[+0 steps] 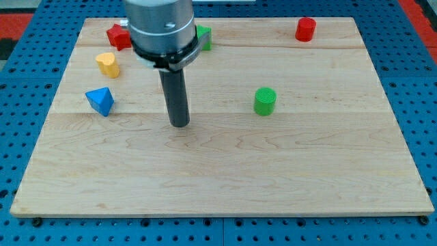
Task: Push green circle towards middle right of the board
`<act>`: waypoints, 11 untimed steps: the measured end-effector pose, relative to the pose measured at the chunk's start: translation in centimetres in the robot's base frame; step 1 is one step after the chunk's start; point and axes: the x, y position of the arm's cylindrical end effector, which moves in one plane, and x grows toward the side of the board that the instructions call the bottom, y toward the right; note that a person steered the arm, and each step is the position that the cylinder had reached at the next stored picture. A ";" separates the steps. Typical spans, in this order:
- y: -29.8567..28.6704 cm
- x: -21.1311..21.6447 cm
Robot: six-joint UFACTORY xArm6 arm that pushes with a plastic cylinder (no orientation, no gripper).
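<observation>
The green circle (265, 101), a short green cylinder, stands right of the board's middle. My tip (179, 124) rests on the wooden board (225, 171) well to the left of the green circle and slightly lower in the view, not touching any block. The rod rises from the tip to the grey arm head at the view's top.
A blue triangular block (101, 100) lies at the left. A yellow block (108, 64) sits above it. A red block (118, 36) is at the top left. A second green block (203, 37) is partly hidden behind the arm. A red cylinder (305, 29) stands at the top right.
</observation>
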 end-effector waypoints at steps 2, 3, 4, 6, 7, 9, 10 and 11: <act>10.0 -1.5; 10.1 -3.4; 11.6 -4.0; 18.1 -3.4; 17.3 -3.2; 17.2 -0.9; 17.3 -0.3; 19.3 -0.1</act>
